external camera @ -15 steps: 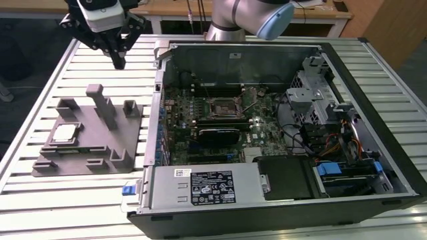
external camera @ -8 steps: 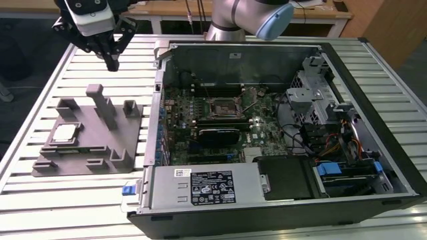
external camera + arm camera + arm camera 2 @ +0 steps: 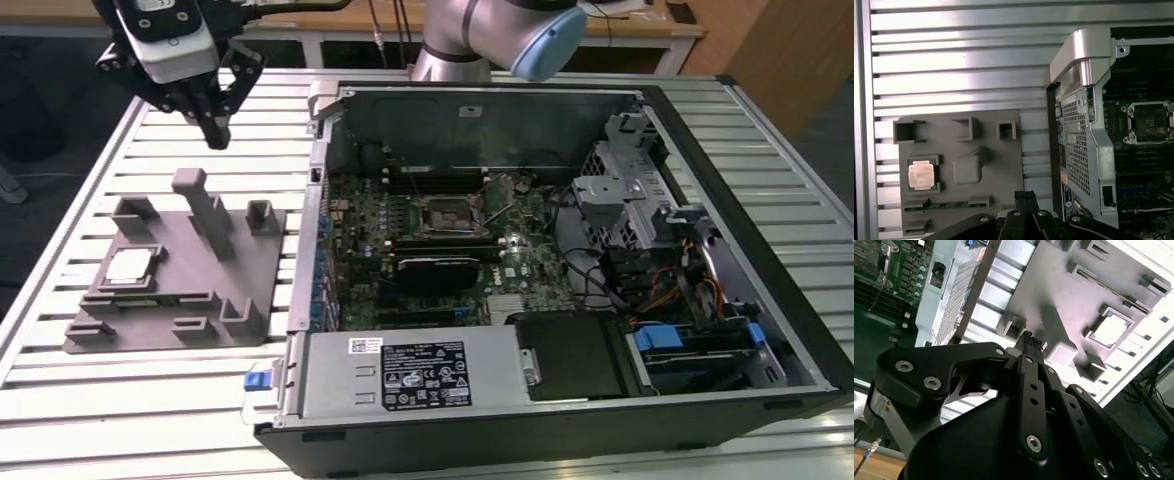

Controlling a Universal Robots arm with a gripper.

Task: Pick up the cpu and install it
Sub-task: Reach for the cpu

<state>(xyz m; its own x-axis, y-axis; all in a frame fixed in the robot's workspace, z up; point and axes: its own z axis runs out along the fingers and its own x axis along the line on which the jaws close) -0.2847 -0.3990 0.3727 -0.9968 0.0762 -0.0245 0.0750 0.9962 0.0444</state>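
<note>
The cpu (image 3: pixel 130 264) is a small pale silver square lying flat in a recess of the grey fixture (image 3: pixel 180 310) on the exterior view's left. Both wrist views show it too, cpu (image 3: pixel 1110 330) and cpu (image 3: pixel 921 175), seated in the fixture (image 3: pixel 994 160). My gripper (image 3: pixel 214 132) hangs in the air above the far end of the fixture, well clear of the chip. Its fingers are shut together with nothing between them, as the gripper (image 3: pixel 1029 338) and gripper (image 3: pixel 1026 195) show. The silver-framed socket (image 3: pixel 445 212) sits in the middle of the motherboard, socket (image 3: pixel 1149 122).
An open computer case (image 3: pixel 747 130) lies on the slatted metal table (image 3: pixel 80 420), to the exterior view's right of the fixture. A power supply (image 3: pixel 414 372) fills its near side, a drive cage (image 3: pixel 627 190) and cables the right. A memory stick (image 3: pixel 949 204) rests in the fixture.
</note>
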